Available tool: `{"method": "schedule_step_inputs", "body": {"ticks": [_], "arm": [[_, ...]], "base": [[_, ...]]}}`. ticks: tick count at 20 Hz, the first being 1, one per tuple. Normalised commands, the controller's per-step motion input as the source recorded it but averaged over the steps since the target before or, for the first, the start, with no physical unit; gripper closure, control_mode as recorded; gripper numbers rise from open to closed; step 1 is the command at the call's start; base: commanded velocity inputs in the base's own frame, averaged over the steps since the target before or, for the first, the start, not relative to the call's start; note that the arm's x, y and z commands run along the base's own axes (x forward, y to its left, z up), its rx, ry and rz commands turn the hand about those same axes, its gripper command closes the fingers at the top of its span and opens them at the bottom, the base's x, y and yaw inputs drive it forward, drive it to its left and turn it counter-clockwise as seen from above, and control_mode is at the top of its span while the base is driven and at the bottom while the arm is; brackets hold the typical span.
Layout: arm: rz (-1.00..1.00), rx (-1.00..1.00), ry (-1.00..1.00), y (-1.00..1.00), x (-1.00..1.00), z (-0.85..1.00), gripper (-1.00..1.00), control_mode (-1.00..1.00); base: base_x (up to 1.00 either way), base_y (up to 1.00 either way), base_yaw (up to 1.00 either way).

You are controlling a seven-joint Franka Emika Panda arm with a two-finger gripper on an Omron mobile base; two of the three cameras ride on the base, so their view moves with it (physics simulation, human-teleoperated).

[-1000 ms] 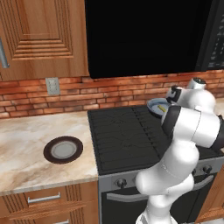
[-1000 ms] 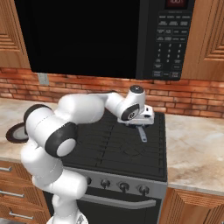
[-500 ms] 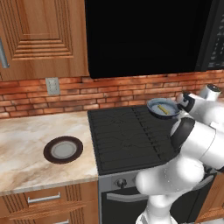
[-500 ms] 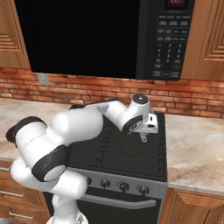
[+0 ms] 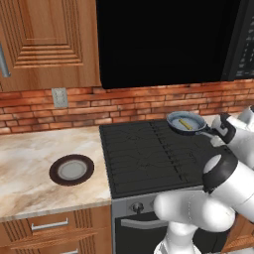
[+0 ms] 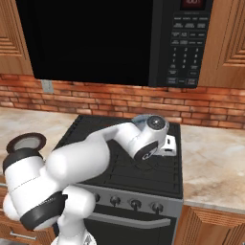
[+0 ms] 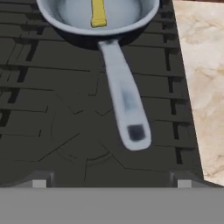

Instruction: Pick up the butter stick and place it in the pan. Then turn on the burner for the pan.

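Landmark: the stove (image 5: pixel 149 156), black, grates on top, knobs along its front edge.
Above the stove, a black microwave (image 6: pixel 105 40) with its button panel at the right end.
Behind the stove, a red brick wall (image 5: pixel 129 106), with a grey outlet (image 5: pixel 59 97) on it left of the stove.
Left of the stove, a wooden cabinet (image 5: pixel 47 42) hangs above a marble counter (image 5: pixel 30 163); more of the same counter runs right of the stove.
White arm (image 6: pixel 91 160) reaches across the stove toward its back right corner.
Pan (image 5: pixel 185 123) sits on the stove's back right burner, handle pointing toward the stove's front; in the hand view the handle runs down the middle over the grate.
Dark brown plate (image 5: pixel 71 169) with grey centre lies on the counter left of the stove, well apart from the pan.
Gripper (image 7: pixel 111 183) hangs over the stove in front of the pan handle's end, fingers (image 7: pixel 38 183) spread wide apart, nothing between them, touching nothing.
Butter stick (image 7: pixel 98 13) lies flat inside the pan, on its light grey floor, also visible as a yellow sliver in the left base view.
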Motion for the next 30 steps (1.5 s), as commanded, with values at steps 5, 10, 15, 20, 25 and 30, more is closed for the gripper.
{"method": "schedule_step_inputs", "body": {"ticks": [5,10,15,20,25,30], "arm": [[0.00,0.00,-0.07,-0.05,-0.39,-0.09,-1.00,-1.00],[0.00,0.01,-0.08,0.00,-0.40,-0.05,-1.00,-1.00],[0.00,0.00,-0.06,0.00,-0.41,-0.02,-1.00,-1.00],[0.00,0.00,-0.05,0.00,-0.36,-0.04,-1.00,-1.00],[0.00,0.00,-0.04,0.00,-0.41,-0.26,-1.00,-1.00],[0.00,0.00,-0.07,0.00,-0.44,-0.22,-1.00,-1.00]], "base": [[0.00,0.00,0.00],[0.00,0.00,0.00],[0.00,0.00,0.00],[0.00,0.00,0.00],[0.00,0.00,0.00],[0.00,0.00,0.00]]}}
